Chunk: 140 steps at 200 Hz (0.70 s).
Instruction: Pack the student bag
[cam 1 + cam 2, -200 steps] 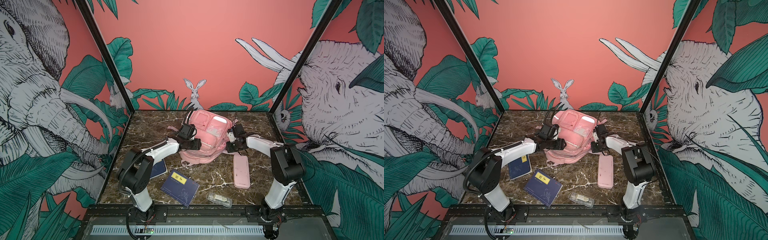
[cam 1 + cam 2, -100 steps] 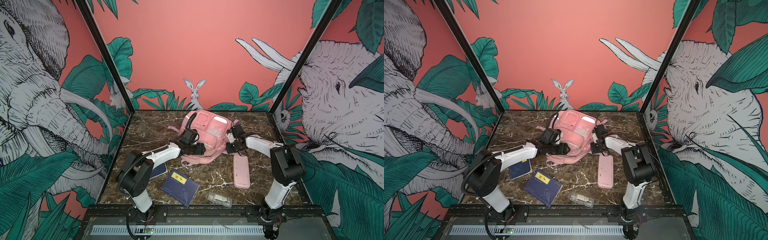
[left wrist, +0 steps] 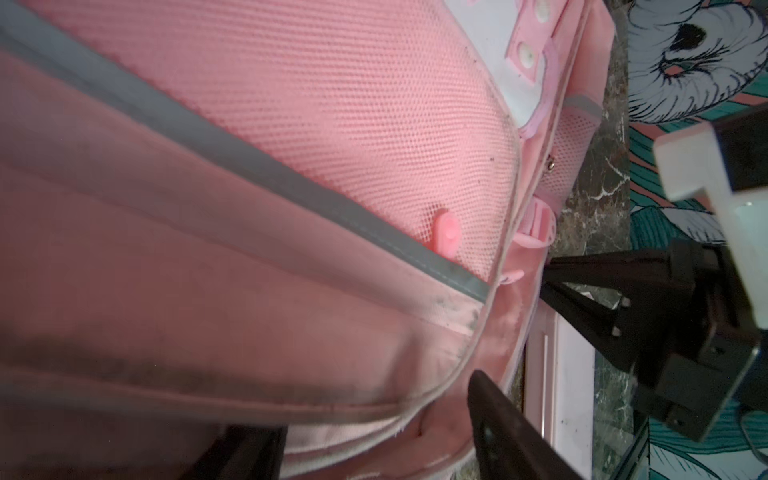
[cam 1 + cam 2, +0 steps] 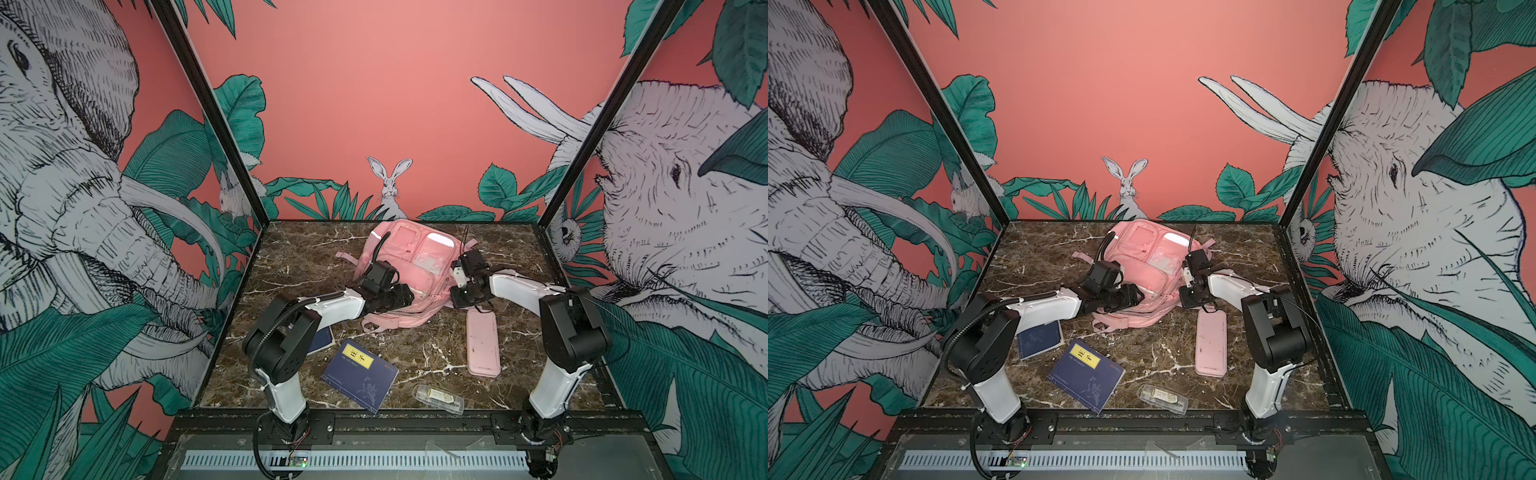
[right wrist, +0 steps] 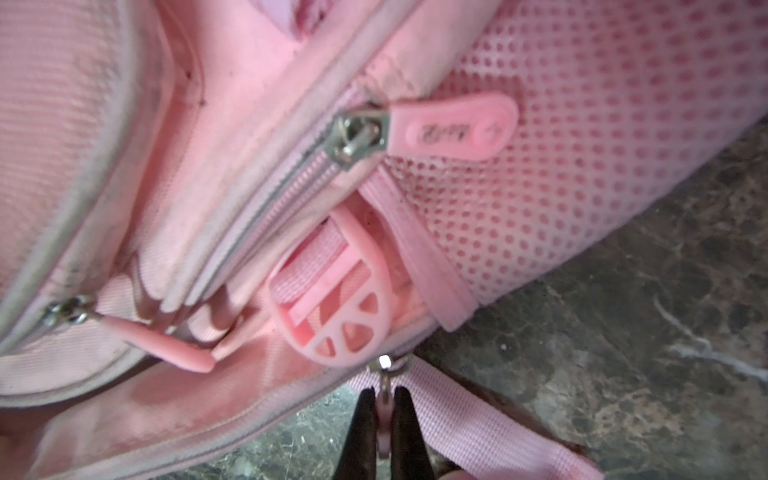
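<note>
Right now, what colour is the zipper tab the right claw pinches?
Pale pink. The zipper tab shows best in the right wrist view.

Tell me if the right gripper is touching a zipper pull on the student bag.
Touching. The right wrist view shows the right gripper pinching a zipper pull of the student bag.

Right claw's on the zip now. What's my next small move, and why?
Probably draw the right claw along the zip track to start opening the student bag. It is shut on a zip pull at the bag's edge, and the pencil case and notebook lie outside it on the table.
</note>
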Motion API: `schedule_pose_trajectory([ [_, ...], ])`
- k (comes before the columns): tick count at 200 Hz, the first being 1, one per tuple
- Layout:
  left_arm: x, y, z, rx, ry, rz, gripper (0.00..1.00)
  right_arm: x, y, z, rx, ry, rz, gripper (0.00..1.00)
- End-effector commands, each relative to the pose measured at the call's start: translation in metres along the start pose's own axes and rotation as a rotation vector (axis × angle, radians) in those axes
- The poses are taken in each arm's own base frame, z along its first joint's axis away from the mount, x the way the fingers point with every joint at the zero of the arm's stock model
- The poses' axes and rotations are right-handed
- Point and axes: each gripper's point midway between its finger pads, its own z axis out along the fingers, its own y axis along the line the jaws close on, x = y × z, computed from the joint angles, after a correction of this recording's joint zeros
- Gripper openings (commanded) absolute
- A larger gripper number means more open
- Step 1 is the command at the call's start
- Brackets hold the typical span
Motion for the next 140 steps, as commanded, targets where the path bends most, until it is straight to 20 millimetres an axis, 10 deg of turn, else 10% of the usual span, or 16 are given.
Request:
schedule_pose_trajectory([
  [1, -0.014, -0.008, 0.005, 0.045, -0.049, -0.108, 0.64, -0.001, 0.006, -0.016, 0.006, -0.013, -0.029, 0.03],
  [61, -0.037, -0.006, 0.011, 0.074, -0.124, -0.221, 0.25, 0.009, 0.017, -0.018, 0.01, 0.011, -0.061, 0.03],
  [140, -0.07, 0.0, -0.004, 0.091, -0.243, -0.279, 0.05, 0.032, 0.049, -0.033, -0.033, 0.021, -0.091, 0.03],
])
